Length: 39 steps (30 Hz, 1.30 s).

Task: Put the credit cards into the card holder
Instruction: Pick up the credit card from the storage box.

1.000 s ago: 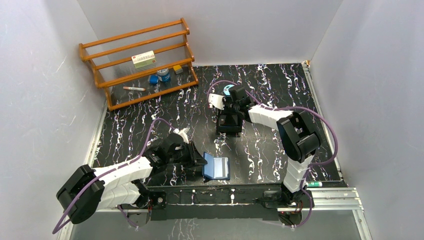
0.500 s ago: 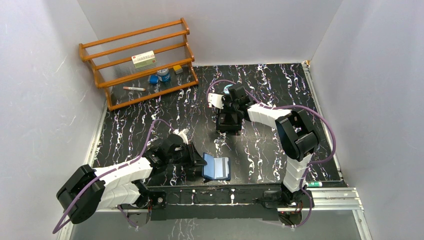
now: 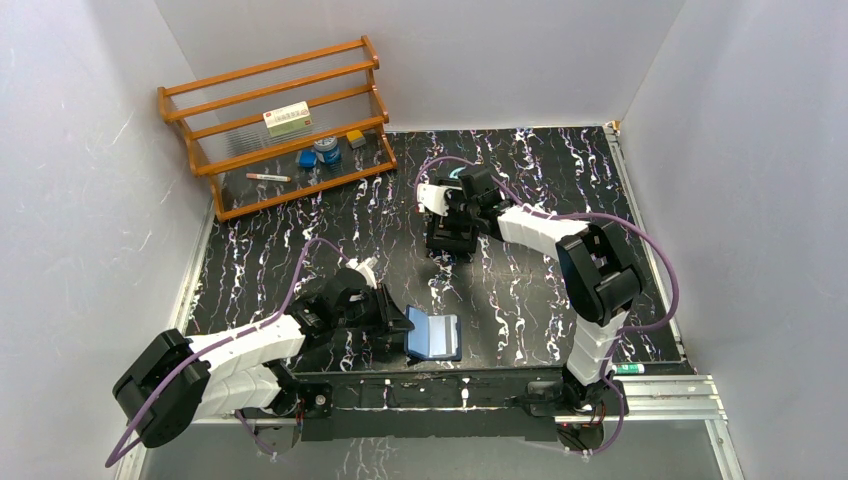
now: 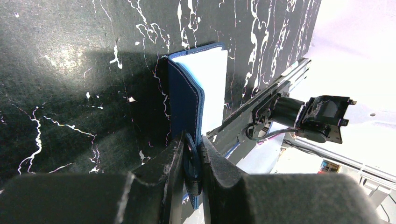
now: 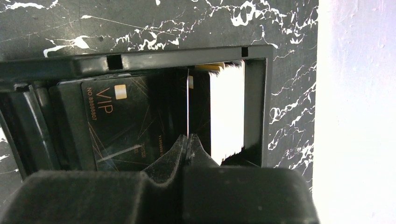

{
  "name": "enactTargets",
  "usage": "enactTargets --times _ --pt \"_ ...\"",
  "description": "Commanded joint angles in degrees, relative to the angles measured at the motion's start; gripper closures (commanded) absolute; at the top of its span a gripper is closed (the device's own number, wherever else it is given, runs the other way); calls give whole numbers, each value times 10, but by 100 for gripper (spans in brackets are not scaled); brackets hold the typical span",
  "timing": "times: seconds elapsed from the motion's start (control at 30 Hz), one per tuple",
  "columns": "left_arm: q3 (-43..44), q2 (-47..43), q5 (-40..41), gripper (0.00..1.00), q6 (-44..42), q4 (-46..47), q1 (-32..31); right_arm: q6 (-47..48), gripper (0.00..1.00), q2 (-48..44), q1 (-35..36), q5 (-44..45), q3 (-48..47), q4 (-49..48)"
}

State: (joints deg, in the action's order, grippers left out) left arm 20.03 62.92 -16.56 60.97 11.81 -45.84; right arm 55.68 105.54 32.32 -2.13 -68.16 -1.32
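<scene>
On the left, the left end effector (image 4: 191, 145) is clamped on one flap of the card holder (image 4: 205, 88). It props the navy wallet open on the surface (image 3: 520, 300) near the front edge, pale lining facing out.

Further right and well apart, the right end effector (image 5: 187, 142) is down in the black tray (image 5: 187, 58). Its jaws are pinched on the near edge of an upright card (image 5: 187, 107), just beside the stack of credit cards (image 5: 226, 107) against the tray's right wall.

I'd say this is the pick-up of a card. Next it must be lifted out without dragging its neighbours, carried to the wallet and lined up edge-first with a pocket.

A dark card (image 5: 119, 123) lying flat in the tray reads "VIP", with a number starting "NO." that I can't make out surely.
</scene>
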Motion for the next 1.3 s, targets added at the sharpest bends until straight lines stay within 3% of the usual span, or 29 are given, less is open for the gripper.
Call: enactTargets --times 0.0,0.17,0.3,0.4,0.67,0.9,1.03,1.13,1.27 --pt "2 -15 -8 84 -2 2 1 1 100 -31 -3 -15 -34 2" --pt "4 -20 -3 84 -4 -7 1 -17 100 -47 -3 -19 -38 20" --pt "7 -21 -4 84 -5 -9 1 -26 91 -54 -3 -32 -40 43" --pt "7 -23 -4 84 -5 -7 1 -28 100 -54 -3 -39 -42 65" --pt "9 -33 16 85 2 -29 1 -124 100 -100 9 -42 -53 111" --pt "-22 -47 26 95 58 46 6 -420 100 -189 19 -14 -33 104" --pt "-31 -29 1 96 79 101 21 -530 100 -266 22 -41 20 93" --pt "-33 -14 -9 93 86 114 31 -661 100 -333 24 -29 66 66" --pt "-37 -9 -3 85 74 85 36 -793 100 -383 23 -31 83 111"
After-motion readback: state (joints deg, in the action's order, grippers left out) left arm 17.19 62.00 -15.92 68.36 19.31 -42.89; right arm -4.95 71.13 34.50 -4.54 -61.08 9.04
